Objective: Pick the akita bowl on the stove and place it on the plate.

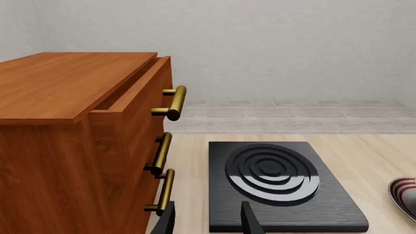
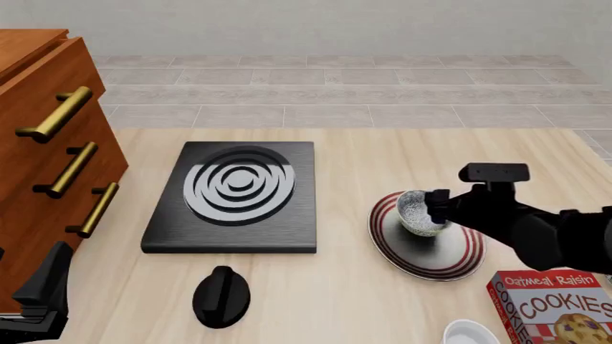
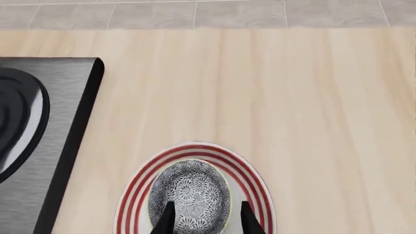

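Note:
The akita bowl (image 2: 416, 212), speckled grey-white inside, rests on the red-ringed plate (image 2: 461, 259) to the right of the stove (image 2: 239, 197). My right gripper (image 2: 438, 207) is at the bowl's near-right rim. In the right wrist view its fingers (image 3: 170, 218) stand apart over the near side of the bowl (image 3: 188, 189), open, above the plate (image 3: 130, 202). The stove (image 3: 39, 136) has nothing on its burner rings. My left gripper (image 2: 43, 292) hangs open at the table's near left; its wrist view shows the gripper (image 1: 208, 222) empty before the stove (image 1: 279, 185).
A wooden drawer cabinet (image 2: 43, 136) with brass handles stands at the left. A black oval knob (image 2: 221, 295) lies in front of the stove. A cookie box (image 2: 555, 309) and a plain white bowl (image 2: 471, 334) sit at the near right.

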